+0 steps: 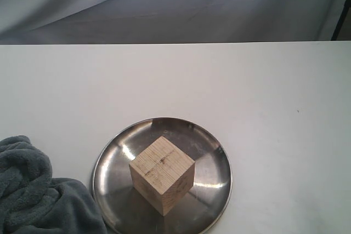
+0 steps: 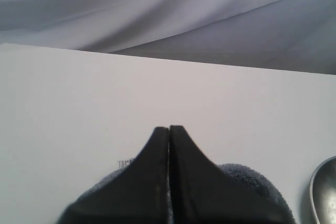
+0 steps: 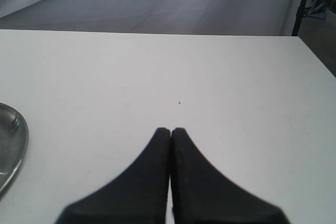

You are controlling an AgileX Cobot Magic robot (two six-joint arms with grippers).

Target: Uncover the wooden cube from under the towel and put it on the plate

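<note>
While you look across the white desk (image 1: 164,80) in the exterior view, you can see the wooden cube (image 1: 162,173) standing on the plate (image 1: 112,160), roughly at its middle. It is turned so that 1 vertical edge faces the camera. You see 3 of its faces: the top, with fine grain lines and a faint dark mark, and 2 sides. The steel around it throws back bright glints and a blurred reflection of the block.

The towel (image 1: 33,195) lies bunched in thick folds on the desk at the lower left corner of that view, just beside the plate's left rim. You cannot tell whether cloth and rim touch. The cube is fully uncovered and lies apart from the cloth.

Your left hand (image 2: 168,129) has its 2 black fingers pressed together with nothing between them. It hangs over the fluffy towel, and a sliver of the plate's rim shows at the edge of its wrist view. Whether the fingers touch the cloth cannot be made out.

Your right hand (image 3: 171,130) is likewise closed tip to tip and empty, over bare desk. The plate's rim shows off to 1 side, and a tiny dark speck (image 3: 179,103) sits on the surface beyond the tips. A pale backdrop cloth (image 1: 164,4) hangs behind the desk's far edge.
</note>
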